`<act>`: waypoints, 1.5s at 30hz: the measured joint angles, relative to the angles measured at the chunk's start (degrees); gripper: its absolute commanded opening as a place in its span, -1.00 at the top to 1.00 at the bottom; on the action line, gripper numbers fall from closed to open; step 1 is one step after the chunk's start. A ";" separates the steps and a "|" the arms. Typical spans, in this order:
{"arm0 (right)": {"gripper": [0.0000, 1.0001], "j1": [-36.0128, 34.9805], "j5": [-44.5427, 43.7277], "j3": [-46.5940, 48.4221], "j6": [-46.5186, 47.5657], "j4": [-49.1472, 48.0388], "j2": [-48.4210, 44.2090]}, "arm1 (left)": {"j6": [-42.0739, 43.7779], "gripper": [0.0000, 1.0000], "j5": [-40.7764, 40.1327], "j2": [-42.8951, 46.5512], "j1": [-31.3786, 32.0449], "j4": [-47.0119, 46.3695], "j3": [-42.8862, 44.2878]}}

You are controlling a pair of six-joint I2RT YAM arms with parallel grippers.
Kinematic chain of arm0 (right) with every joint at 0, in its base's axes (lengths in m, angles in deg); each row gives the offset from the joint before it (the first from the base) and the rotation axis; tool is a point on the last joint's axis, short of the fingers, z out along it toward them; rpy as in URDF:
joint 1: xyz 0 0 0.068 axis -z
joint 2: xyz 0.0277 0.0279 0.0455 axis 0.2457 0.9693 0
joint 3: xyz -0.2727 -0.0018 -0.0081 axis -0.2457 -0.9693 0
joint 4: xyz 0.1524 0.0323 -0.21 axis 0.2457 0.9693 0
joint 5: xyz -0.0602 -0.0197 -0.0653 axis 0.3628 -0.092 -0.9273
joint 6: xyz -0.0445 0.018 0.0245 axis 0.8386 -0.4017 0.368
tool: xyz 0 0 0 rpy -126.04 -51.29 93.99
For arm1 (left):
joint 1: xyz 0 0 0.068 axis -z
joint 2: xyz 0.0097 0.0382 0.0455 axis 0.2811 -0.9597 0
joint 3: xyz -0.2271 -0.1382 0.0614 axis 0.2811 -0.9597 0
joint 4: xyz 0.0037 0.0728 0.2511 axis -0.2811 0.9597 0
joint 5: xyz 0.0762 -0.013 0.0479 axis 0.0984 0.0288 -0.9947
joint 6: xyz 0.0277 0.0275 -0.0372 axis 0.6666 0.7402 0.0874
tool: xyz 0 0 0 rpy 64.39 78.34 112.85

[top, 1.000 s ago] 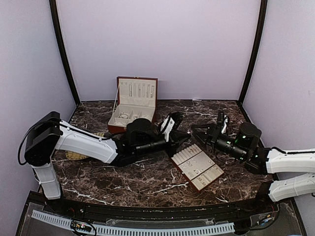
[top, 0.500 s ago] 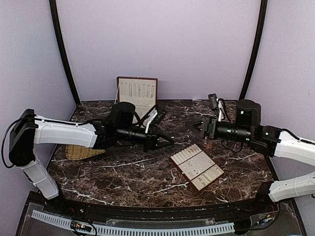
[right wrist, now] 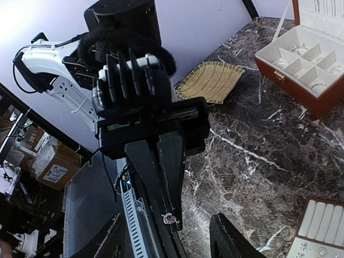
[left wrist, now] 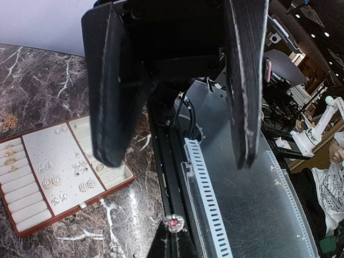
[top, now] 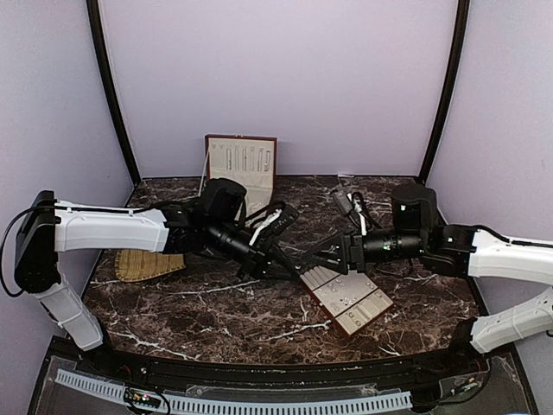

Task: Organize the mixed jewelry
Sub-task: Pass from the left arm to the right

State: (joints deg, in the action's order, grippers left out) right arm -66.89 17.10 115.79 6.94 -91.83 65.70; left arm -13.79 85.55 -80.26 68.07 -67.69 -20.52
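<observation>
And here the two arms meet over the dark marble table [top: 216, 311], tip to tip, just off the near-left corner of the tray [left wrist: 70, 210]. The left gripper [right wrist: 167, 207] has its jaws pressed tight together on a tiny piece [right wrist: 170, 218], a silvery speck with a pinkish-red centre, pinched right at the fingertips and held up off the table. Whether it is a ring or a stud, it is too small to tell. The right gripper [left wrist: 177, 158] faces it with its jaws standing well apart, one finger on either side of that left tip, touching nothing. Now the rest of the mixed jewelry [left wrist: 54, 181]: small sparkling studs sit in loose pairs on the tray's cream dotted panel, some round, some clustered, and a few golden-looking rings [left wrist: 9, 156] are tucked in the padded slots alongside. Back at the far-left side, the red-brown box [right wrist: 301, 88] stands with its lid up, faint silvery bits lying in its cream compartments. The straw-coloured mat [right wrist: 209, 80] lies beside the box, towards the left edge.
</observation>
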 measured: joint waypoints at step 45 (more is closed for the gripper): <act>0.91 -2.23 5.05 2.25 3.63 -0.20 7.10 | 1.05 1.00 2.40 -0.02 0.00 -0.04 -0.02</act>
State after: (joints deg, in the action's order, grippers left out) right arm -69.12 22.14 118.04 10.57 -92.03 72.80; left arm -12.74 87.96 -80.28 68.07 -67.73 -20.54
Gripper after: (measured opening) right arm 0.077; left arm 0.017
